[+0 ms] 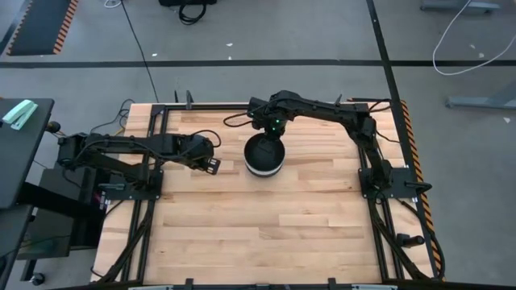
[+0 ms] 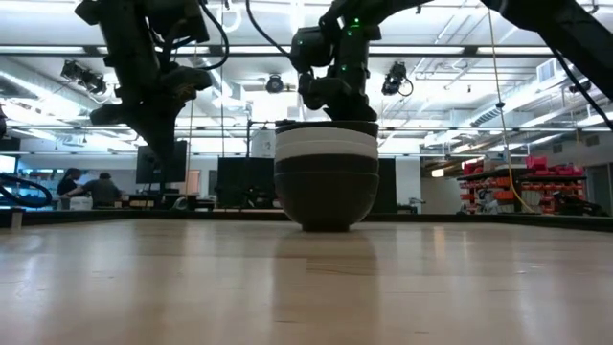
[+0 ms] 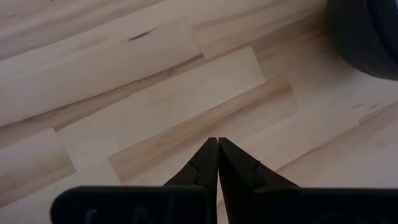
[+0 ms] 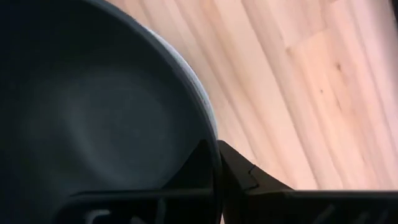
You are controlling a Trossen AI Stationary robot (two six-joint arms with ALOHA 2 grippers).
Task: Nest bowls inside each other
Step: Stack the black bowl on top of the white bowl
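Right gripper (image 1: 270,133) sits right on top of the stack of round black and white bowls (image 1: 264,156), pinching the top black bowl's rim (image 4: 208,134). Stack stands mid-table, toward the far edge. Left gripper (image 1: 212,165), fingers together, waits beside it.

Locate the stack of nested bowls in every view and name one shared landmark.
High: stack of bowls at table centre-top, under the right gripper.
Low: centre, white band showing.
Left wrist: dark edge in a corner.
Right wrist: top bowl's interior.
Landmark: wooden table.
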